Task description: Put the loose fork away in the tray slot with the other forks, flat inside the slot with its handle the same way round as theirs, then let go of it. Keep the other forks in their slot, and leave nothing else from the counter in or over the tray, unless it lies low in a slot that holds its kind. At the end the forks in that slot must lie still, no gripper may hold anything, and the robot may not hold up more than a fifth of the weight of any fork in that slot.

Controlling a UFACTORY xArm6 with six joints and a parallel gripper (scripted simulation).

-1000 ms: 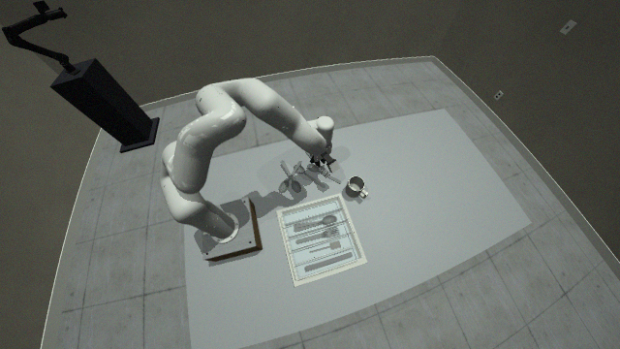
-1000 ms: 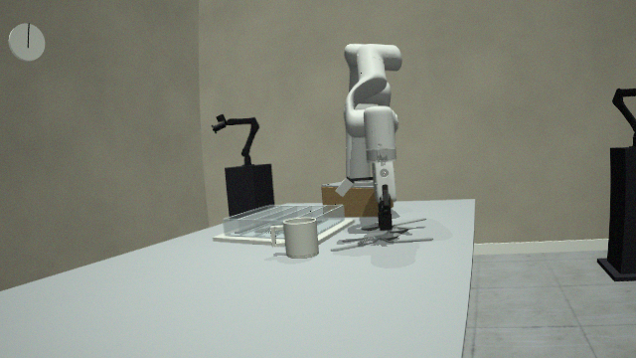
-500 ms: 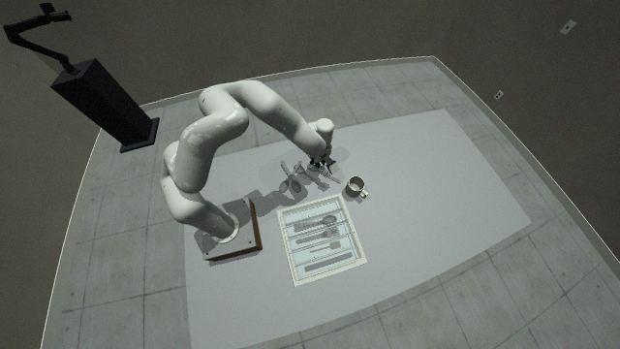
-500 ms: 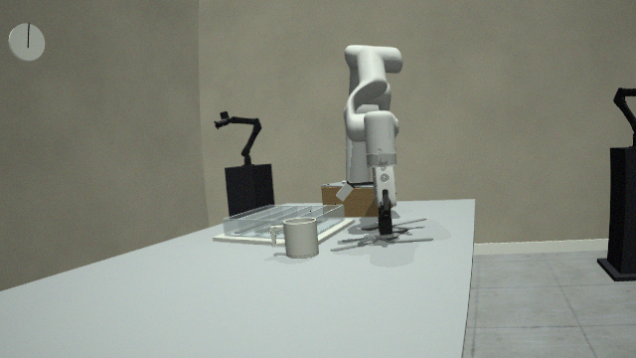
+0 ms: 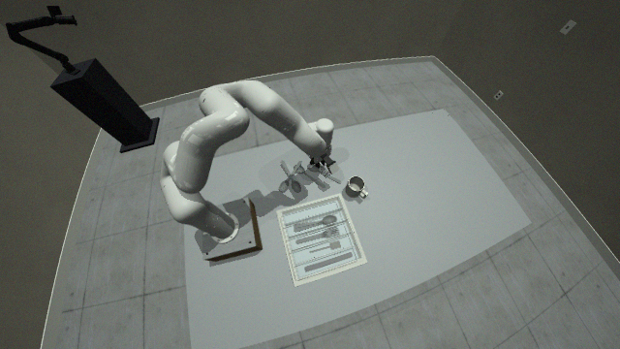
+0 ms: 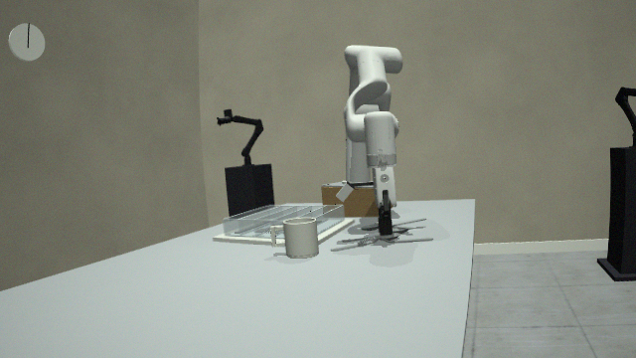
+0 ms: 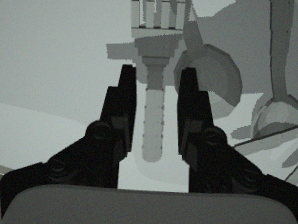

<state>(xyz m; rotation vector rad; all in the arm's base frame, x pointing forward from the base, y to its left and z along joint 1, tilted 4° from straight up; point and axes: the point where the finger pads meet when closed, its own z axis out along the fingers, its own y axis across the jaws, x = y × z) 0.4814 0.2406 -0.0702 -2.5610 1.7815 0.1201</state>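
— Grey fork (image 7: 154, 63) lies right under your gripper (image 7: 157, 119), handle between the fingers, tines pointing away.

— Are you gripping it?

— No; your fingers stand part open beside the handle, holding nothing.

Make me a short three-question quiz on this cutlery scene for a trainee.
1. True or false: the gripper is clamped tight on the loose fork.
2. Where does the mug stand? A) on the counter beside the tray; B) inside a slot; C) between the fingers.
3. Fill in: in the wrist view, the fork's tines point ___ from the gripper.

Key: 1 false, the fingers straddle the handle with gaps on both sides; 2 A; 3 away.
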